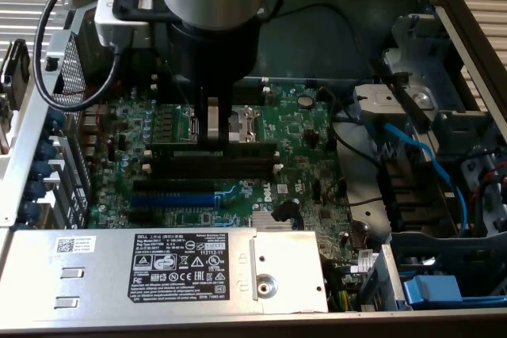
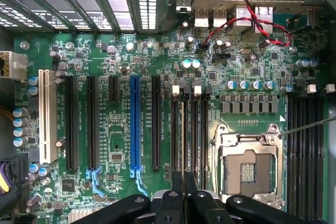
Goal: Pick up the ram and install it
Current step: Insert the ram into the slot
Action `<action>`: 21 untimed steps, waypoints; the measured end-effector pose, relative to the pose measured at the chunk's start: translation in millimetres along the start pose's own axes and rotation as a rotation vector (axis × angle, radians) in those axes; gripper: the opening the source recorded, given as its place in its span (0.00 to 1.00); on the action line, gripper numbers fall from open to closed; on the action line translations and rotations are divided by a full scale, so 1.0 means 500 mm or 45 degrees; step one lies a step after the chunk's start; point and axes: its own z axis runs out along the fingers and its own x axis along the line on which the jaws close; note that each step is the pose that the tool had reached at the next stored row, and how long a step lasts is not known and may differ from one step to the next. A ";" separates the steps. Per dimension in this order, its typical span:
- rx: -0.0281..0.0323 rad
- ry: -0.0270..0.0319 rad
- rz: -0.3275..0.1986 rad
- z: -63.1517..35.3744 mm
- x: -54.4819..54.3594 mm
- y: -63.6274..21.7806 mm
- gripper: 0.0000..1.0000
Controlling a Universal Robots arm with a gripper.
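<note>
The ram [image 1: 178, 149] is a thin dark-green stick standing on edge along the black memory slots [image 1: 214, 168] in the middle of the motherboard. My gripper [image 1: 212, 140] comes straight down onto its middle, fingers shut on it. In the wrist view the gripper [image 2: 184, 179] pinches the ram [image 2: 184, 129], seen edge-on as a thin pale line running beside the black slots [image 2: 195, 129] with white end clips. I cannot tell whether the ram is pressed fully into its slot.
The open CPU socket [image 2: 248, 169] lies right beside the memory slots. A blue slot [image 2: 135, 124] and several black card slots sit on the other side. The silver power supply [image 1: 158, 263] borders the board at the front, and blue cables [image 1: 420, 156] hang at the exterior view's right.
</note>
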 end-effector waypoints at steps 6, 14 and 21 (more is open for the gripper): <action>-0.0019 0.0005 -0.009 0.003 0.000 0.000 0.12; -0.0023 0.0006 -0.013 0.007 0.002 0.001 0.12; -0.0027 0.0006 -0.018 0.012 0.003 0.002 0.12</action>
